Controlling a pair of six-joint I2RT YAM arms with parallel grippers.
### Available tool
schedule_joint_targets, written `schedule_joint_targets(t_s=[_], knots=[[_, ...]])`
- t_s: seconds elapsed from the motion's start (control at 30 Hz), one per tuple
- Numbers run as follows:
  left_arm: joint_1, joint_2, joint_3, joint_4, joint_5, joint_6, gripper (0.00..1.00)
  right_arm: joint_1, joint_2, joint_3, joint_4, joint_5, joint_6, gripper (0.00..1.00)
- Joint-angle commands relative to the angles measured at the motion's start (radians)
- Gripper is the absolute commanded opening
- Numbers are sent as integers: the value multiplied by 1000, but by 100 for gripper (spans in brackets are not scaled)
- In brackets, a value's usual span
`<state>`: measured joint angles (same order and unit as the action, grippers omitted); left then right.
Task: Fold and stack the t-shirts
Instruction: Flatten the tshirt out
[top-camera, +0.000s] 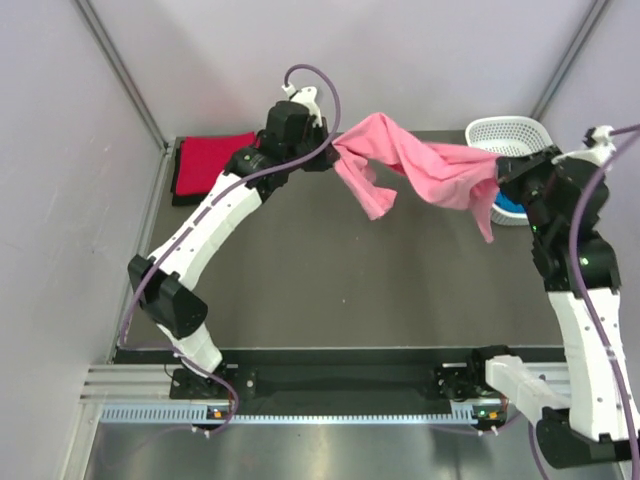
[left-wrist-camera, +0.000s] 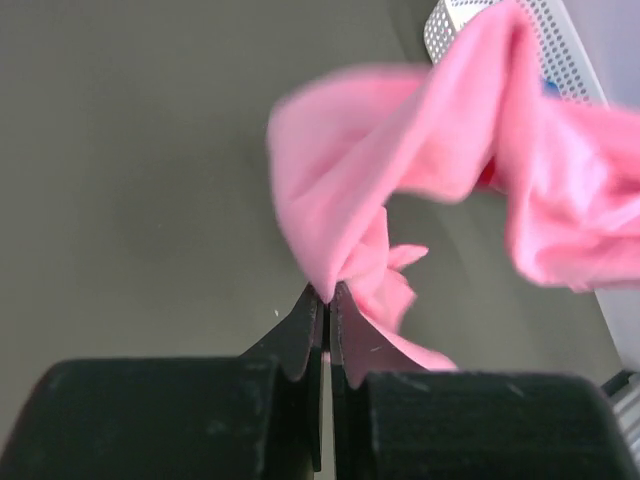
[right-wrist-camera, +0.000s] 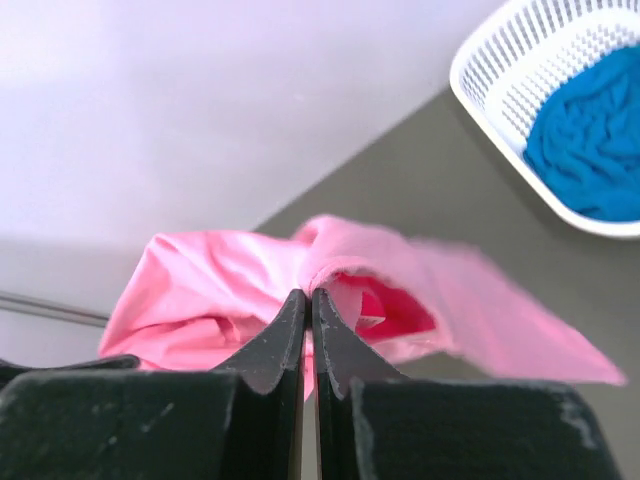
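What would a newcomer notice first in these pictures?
The light pink t-shirt stands out: it hangs in the air above the far half of the table, stretched between the left gripper and the right gripper, each shut on an edge of it. Next come the red t-shirt, lying flat at the far left corner, and the white basket at the far right, with the bright blue t-shirt bunched inside.

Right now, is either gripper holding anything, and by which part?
Both hold the pink t-shirt, hung between them: the left gripper pinches bunched cloth at one end, the right gripper at the other.
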<state>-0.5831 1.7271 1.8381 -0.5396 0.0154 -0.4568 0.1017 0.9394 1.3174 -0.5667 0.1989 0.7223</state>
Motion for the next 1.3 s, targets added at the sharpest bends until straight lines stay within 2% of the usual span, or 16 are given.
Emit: schedule_joint_targets(t_s=[0.0,0.13,0.23,0.43,0.47,0.57,0.77,0.9,0.97,1.0,1.07,1.1,1.13,1.2,1.23,1.27], knots=[[-12,-69,-52,-99,-23,38,0,-14,-65,29,-116,-5,-47,0],[-14,-216,-302,-54,38,-6,0,-14,-171,2,-185,-15,-63,0],[-14,-311,-417,-63,75,-16,0,-14,-217,11,-258,-10,-84,0],[-15,-484,-462,-152,6,-14,0,-13,-257,37,-292,-9,-87,0],[-15,-497,-455,-169,-44,-13,0,-14,-257,28,-283,9,-83,0],[-12,-491,-424,-171,-68,-8,0,-14,-225,-42,-219,22,-77,0],[45,-322,-439,-128,-22,33,0,-16,-75,-254,5,80,-73,0],[100,-122,-386,-85,17,70,0,-55,137,-319,155,102,-87,0],[127,-43,-329,-80,21,78,0,-83,237,-278,257,54,-122,0],[147,38,-257,-83,40,79,0,-89,347,-247,290,42,-133,0],[166,118,-168,-98,70,75,0,-94,470,-163,289,-36,-173,0],[183,190,-73,-115,83,69,0,-94,584,-62,271,-62,-182,0],[189,221,-19,-167,87,70,6,-94,634,-11,230,-94,-195,1],[193,285,121,-242,45,87,23,-94,720,105,162,-171,-219,10],[193,287,144,-285,-6,95,35,-94,726,121,118,-179,-222,16],[193,282,138,-295,-50,107,40,-83,710,124,99,-185,-227,28]])
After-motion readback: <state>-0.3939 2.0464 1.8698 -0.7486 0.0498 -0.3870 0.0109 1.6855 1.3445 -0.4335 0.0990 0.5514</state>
